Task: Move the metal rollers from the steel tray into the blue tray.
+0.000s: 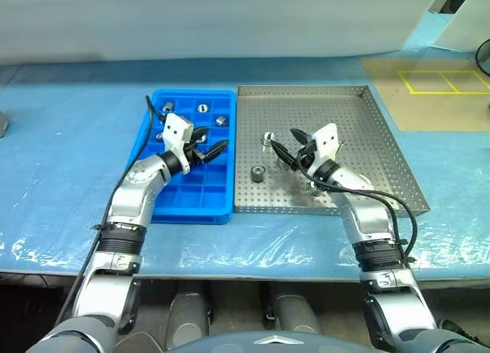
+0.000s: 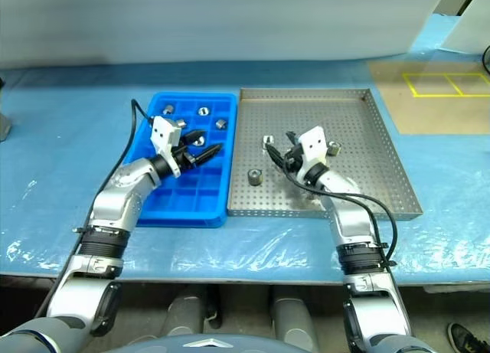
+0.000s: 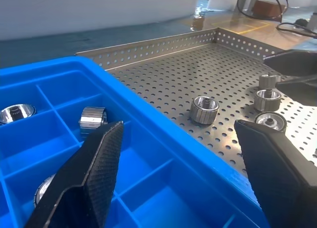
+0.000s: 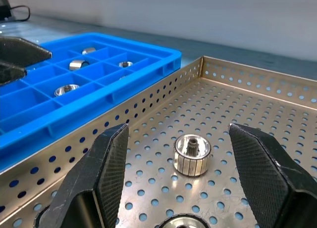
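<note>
The blue tray point(image 1: 218, 207) lies left of the steel tray point(image 1: 383, 138), their sides touching. Several metal rollers sit in the blue tray's far compartments, among them one point(image 1: 203, 107) and another point(image 3: 93, 120). On the steel tray one roller point(image 1: 258, 173) lies near the front left and one point(image 1: 269, 138) farther back; a third point(image 4: 192, 155) lies ahead between my right fingers. My left gripper point(image 1: 214, 141) hovers open and empty over the blue tray's right half. Over the steel tray's left half, my right gripper point(image 1: 287, 144) is open, holding nothing.
Both trays rest on a table under a blue sheet point(image 1: 61, 154) with clear film along the front edge. A brown board with yellow tape point(image 1: 444, 93) lies at the far right. A white wall point(image 1: 230, 24) runs behind the table.
</note>
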Tool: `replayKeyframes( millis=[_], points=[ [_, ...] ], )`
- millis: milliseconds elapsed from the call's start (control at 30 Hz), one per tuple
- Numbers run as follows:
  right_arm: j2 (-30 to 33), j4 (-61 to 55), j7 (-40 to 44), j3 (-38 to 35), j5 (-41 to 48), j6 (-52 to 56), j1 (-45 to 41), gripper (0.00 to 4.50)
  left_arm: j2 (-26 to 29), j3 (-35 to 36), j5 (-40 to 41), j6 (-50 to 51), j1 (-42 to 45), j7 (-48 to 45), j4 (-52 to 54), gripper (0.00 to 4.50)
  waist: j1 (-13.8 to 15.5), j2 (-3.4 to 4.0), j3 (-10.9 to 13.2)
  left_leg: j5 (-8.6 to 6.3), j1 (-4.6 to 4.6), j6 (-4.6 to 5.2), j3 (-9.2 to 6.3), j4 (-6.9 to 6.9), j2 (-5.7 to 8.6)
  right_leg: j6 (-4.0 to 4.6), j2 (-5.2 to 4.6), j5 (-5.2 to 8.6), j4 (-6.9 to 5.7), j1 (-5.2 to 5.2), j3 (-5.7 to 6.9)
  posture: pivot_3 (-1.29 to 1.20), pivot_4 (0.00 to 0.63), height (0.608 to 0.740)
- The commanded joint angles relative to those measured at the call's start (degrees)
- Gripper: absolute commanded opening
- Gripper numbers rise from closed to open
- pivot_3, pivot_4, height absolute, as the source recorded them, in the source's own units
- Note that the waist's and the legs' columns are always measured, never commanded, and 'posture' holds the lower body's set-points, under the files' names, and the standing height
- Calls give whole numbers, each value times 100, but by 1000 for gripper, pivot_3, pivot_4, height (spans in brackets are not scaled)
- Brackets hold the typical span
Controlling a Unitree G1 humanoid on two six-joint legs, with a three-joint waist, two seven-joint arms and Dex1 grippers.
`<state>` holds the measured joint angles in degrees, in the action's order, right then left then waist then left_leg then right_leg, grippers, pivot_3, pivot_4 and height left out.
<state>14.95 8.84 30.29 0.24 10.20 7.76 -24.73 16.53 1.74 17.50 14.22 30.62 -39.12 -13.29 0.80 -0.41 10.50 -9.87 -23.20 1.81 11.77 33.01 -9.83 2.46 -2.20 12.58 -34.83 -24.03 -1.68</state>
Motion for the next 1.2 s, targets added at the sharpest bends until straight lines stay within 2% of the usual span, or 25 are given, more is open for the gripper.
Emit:
replayKeyframes(
  millis=[33, 1000, 1200],
  points=[
    [-49, -86, -53, -6, -5, -148, -28, 3334, 11, 46, 36, -51, 45, 5, 169, 3785, 1, 0, 0, 0, 0, 0, 0, 0, 0, 0, 0, 0, 0, 0, 0, -180, 150, 740],
    [-17, -74, 33, -5, -45, -155, -92, 3334, 107, 30, 126, 113, 157, -252, 396, 3785, 2, 0, 0, 0, -1, 0, 0, 0, 0, 0, 0, 0, 1, 0, 0, -181, 150, 740],
    [239, -317, 154, -232, 118, -48, -146, 3334, 274, -187, 119, 239, 770, -704, 416, 3785, 12, 0, 1, 0, -1, 0, 0, 0, 1, 0, -1, 0, 0, 0, 0, -209, 150, 740]
  ],
)
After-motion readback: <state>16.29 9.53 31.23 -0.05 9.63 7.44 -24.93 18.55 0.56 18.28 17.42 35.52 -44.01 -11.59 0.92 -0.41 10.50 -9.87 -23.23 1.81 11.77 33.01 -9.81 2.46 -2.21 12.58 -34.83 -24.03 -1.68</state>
